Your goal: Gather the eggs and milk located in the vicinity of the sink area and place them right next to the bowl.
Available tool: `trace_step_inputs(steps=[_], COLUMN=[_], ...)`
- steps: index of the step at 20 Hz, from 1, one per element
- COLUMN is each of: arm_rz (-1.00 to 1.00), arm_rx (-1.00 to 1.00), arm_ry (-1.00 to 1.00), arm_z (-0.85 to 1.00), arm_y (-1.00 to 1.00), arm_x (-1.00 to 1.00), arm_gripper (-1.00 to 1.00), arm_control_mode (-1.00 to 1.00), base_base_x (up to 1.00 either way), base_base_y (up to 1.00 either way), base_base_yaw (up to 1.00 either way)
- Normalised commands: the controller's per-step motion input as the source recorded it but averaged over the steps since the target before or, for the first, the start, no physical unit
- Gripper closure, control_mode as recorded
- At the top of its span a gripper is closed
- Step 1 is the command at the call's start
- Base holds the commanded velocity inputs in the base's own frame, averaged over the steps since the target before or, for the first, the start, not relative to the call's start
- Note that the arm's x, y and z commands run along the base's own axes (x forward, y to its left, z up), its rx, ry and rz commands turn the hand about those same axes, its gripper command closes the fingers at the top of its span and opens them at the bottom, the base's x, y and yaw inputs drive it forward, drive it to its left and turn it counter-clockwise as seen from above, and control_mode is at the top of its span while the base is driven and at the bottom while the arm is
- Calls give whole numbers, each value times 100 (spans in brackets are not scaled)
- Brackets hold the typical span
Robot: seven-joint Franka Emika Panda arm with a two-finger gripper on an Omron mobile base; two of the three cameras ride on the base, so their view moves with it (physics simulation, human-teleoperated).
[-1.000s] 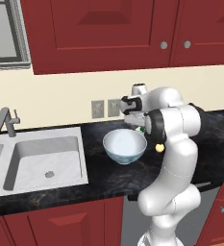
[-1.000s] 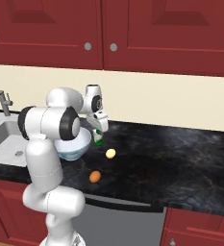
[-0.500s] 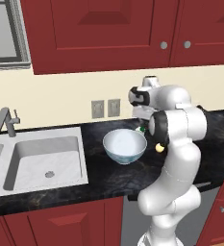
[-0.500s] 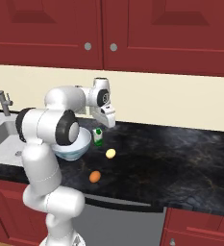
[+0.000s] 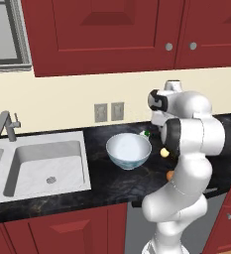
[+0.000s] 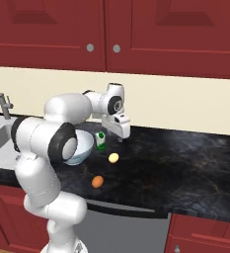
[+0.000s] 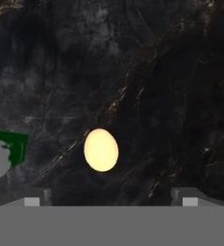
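— Where is the white arm with dark joints?

— Folded up and forward, its wrist bent down above the black stone-look table (image 6: pixel 185 168).

— And the pincer (image 6: pixel 120 129)?

— It hangs above the table, empty, pointing down. Its two dark fingertips (image 7: pixel 34 197) stand wide apart, touching nothing.

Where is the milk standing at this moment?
In the right base view the milk stands upright on the dark counter, just right of the bowl, with the yellow egg nearby.
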Motion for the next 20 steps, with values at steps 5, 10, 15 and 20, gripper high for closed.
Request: trace_step_inputs(steps=[5,10,15,20], arm_rz=[16,9,0,0], arm_rx=[0,11,10,0], arm_ry=[-1,-5,4,4], arm_z=[0,3,-2,0], arm_y=[0,-1,0,0], arm_x=[-92,-9,20,33], arm_gripper=[-100,-100,-100,-100], arm_control_mode=[-100,-100,-100,-100], base_base_x=[0,0,0,0], base_base_y=[0,0,0,0], base_base_yaw=[0,0,0,0])
